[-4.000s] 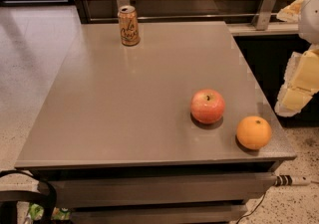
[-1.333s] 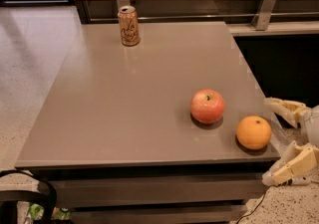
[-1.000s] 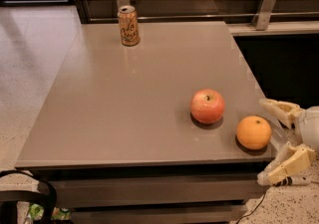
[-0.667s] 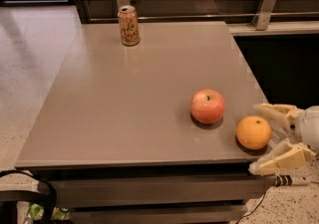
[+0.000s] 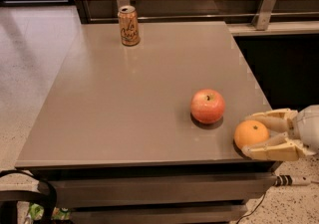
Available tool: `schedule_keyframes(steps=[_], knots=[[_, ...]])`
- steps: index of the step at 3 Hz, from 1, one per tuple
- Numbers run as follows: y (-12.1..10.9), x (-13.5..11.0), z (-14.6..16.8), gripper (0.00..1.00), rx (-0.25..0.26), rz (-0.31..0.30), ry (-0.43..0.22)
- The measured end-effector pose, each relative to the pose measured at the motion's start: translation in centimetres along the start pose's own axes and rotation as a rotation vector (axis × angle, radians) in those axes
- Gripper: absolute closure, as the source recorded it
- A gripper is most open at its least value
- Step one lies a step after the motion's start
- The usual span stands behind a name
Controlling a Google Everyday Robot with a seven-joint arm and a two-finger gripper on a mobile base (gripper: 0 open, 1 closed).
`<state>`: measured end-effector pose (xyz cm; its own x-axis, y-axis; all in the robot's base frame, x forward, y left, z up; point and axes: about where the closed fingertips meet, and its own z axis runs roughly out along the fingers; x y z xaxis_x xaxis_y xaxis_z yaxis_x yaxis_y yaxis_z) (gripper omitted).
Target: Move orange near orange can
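Note:
The orange [image 5: 251, 133] sits at the front right corner of the grey table [image 5: 129, 98]. My gripper [image 5: 252, 135] reaches in from the right with its cream fingers [image 5: 271, 152] closing on both sides of the orange, one behind it and one in front. I cannot tell whether they touch the fruit. The orange can [image 5: 128, 25] stands upright at the far left of the table, well away from the orange.
A red-pink apple [image 5: 207, 106] sits just left of and behind the orange. A wooden wall with metal brackets [image 5: 264, 5] runs behind the table. The table's right edge drops to a dark gap. A black cable loop [image 5: 30, 198] lies at the lower left.
The gripper came down from the right, then moved slightly left, and its fingers are now closing around the orange. The orange has shifted slightly left; the apple and can have not moved.

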<state>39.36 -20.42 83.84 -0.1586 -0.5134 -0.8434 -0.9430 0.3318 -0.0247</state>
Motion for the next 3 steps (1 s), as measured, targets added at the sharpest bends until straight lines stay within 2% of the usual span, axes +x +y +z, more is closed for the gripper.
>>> schedule_keyframes(steps=[1,2,3], knots=[[0.1,-0.3,0.1,0.96,-0.002,-0.005,0.001],[0.1,-0.4,0.1,1.0,-0.003,-0.007,0.002],[-1.6,-2.2,-1.1,1.0,0.023,-0.021,0.004]])
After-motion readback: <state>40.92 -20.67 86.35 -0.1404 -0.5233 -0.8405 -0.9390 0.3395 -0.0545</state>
